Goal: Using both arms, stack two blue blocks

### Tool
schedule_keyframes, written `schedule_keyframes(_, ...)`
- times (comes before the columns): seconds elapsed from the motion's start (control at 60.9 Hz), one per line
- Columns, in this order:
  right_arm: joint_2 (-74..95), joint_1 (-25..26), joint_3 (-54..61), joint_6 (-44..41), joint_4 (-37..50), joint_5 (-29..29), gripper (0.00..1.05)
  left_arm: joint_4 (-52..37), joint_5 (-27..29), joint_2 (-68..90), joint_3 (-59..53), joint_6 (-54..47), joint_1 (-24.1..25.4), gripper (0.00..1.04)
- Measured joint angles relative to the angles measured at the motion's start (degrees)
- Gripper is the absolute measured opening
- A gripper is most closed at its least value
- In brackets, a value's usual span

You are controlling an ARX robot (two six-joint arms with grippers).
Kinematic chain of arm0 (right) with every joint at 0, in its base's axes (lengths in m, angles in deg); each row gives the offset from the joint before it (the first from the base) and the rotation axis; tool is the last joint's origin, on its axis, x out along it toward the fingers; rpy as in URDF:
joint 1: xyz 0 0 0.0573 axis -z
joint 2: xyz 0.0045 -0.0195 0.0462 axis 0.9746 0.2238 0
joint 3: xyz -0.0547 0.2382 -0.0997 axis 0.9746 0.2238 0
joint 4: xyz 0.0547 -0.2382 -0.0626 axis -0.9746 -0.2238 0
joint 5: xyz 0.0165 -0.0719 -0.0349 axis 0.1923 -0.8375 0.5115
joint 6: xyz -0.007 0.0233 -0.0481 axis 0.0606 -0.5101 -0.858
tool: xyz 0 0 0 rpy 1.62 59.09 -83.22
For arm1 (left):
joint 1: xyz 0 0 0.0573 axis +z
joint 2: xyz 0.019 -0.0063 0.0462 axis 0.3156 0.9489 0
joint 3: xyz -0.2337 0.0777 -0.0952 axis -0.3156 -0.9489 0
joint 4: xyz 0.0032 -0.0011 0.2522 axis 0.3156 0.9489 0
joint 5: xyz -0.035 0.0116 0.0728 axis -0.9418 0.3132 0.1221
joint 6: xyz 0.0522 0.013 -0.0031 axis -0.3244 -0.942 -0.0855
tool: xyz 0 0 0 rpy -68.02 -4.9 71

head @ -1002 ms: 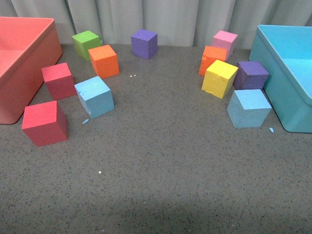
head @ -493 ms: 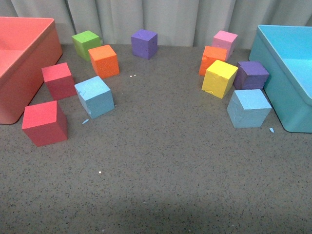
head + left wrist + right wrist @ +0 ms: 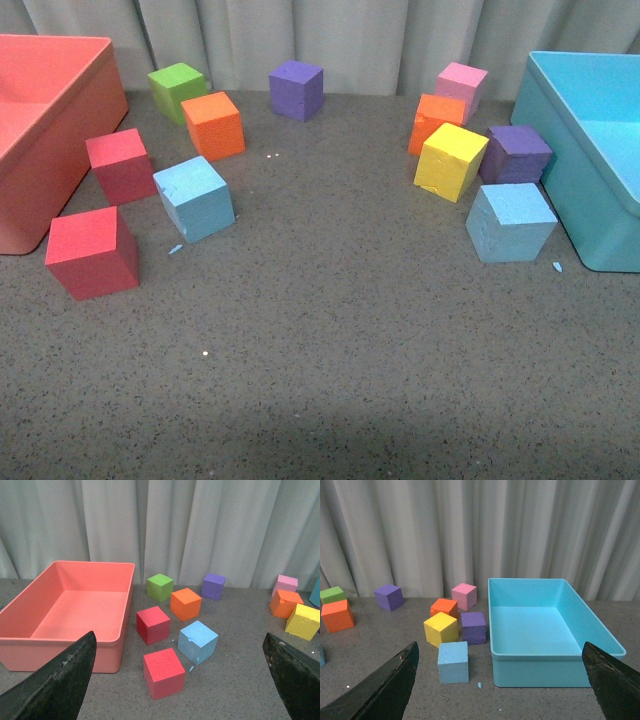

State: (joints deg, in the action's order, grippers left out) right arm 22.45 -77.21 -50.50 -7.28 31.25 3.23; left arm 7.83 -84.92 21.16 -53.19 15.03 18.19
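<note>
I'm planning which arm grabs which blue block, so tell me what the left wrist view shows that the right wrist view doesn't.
Only the left wrist view shows the coral bin, two red cubes and the left blue block in full. Only the right wrist view shows the right blue block, the turquoise bin in full and the purple cube beside it. Both show the green cube, yellow cube, pink cube and the far purple cube.

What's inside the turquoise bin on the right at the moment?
Nothing visible: in the right wrist view the turquoise bin shows a bare floor with no cube in it. Only the strip of floor right behind its near wall is covered.
</note>
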Motion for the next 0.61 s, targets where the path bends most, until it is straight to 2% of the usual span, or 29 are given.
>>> schedule_keyframes(0.329, 0.0, 0.0, 0.0, 0.0, -0.02, 0.0, 0.95, 0.0, 0.0, 0.0, 0.0, -0.02, 0.0, 0.98)
schedule_keyframes(0.394, 2.62, -2.49, -0.2, -6.75, 0.09, -7.21, 0.95, 0.0, 0.0, 0.0, 0.0, 0.0, 0.0, 0.98)
schedule_keyframes(0.476, 13.7, -3.58, -1.07, -12.57, 7.52, -6.56, 0.95, 0.0, -0.02, 0.0, 0.0, 0.0, 0.0, 0.98)
schedule_keyframes(0.608, 35.76, -3.78, -6.75, -11.1, 22.36, -4.72, 0.95, 0.0, -0.02, 0.0, 0.0, 0.0, 0.0, 0.98)
